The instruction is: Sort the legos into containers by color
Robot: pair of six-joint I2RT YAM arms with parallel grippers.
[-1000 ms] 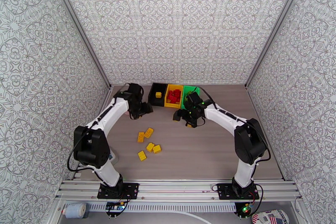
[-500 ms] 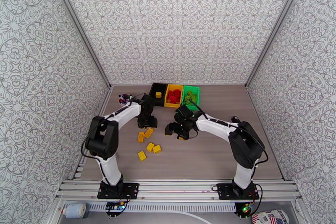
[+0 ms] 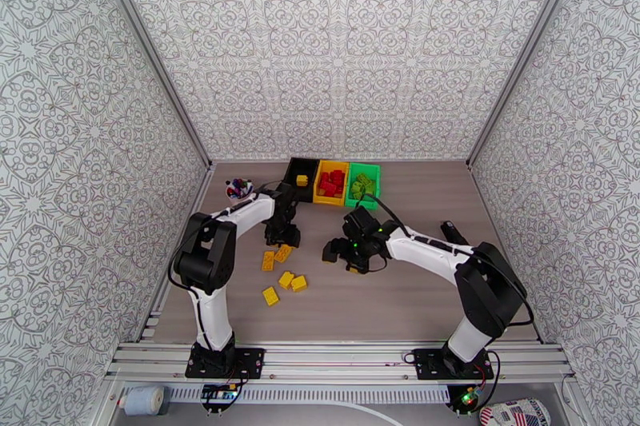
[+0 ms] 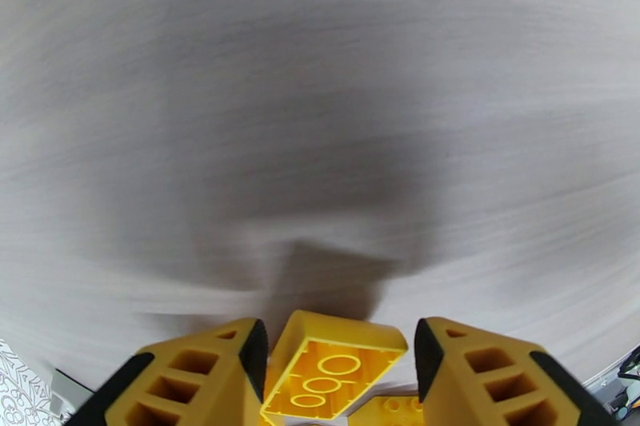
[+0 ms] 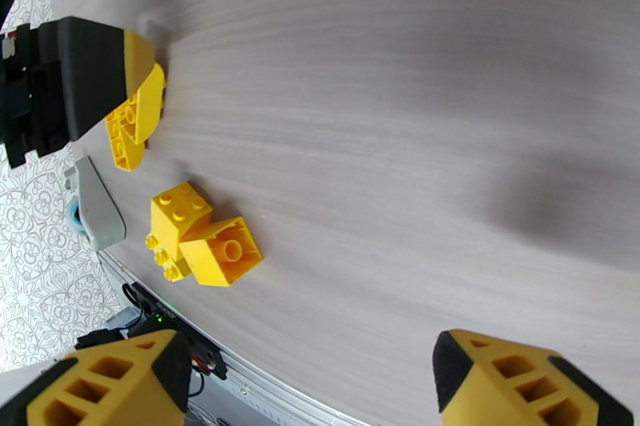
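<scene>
**Hidden or uncertain.**
- The left end effector (image 4: 340, 356) has yellow fingers with black pads standing either side of one yellow studded plastic brick (image 4: 332, 360).
- That brick's hollow underside faces the wrist camera, and its lower end is cut off by the frame edge.
- The left pad lies at the brick's edge and a sliver of gap shows at the right pad. Whether the brick is clamped cannot be told.
- A second yellow piece (image 4: 392, 408) peeps out below it, mostly out of frame.
- The grey wood-grain surface (image 3: 384, 300) is smeared with blur in that view.

**Task items.**
- Five loose yellow bricks lie left of centre.
- Two of them (image 3: 268, 260) sit by the left end effector, which covers part of the pair from above.
- The other three form a cluster (image 3: 286, 280) nearer the arm bases, with two of them touching.
- The containers stand in a row at the far edge of the surface.
- The black open-top plastic bin (image 3: 293, 192) holds one yellow brick (image 3: 302, 179).
- The yellow plastic bin (image 3: 330, 201) holds red bricks (image 3: 332, 181).
- The green plastic bin (image 3: 374, 170) holds light green bricks (image 3: 364, 182) (count not legible).

**Surroundings.**
- The right end effector (image 5: 312, 356) has its fingers wide apart with nothing between them, over bare surface to the right of the cluster.
- A pink cup of pens (image 3: 238, 189) stands left of the black bin, beside the left arm.
- A small grey object (image 5: 96, 208) at the surface's edge is unidentifiable.
</scene>
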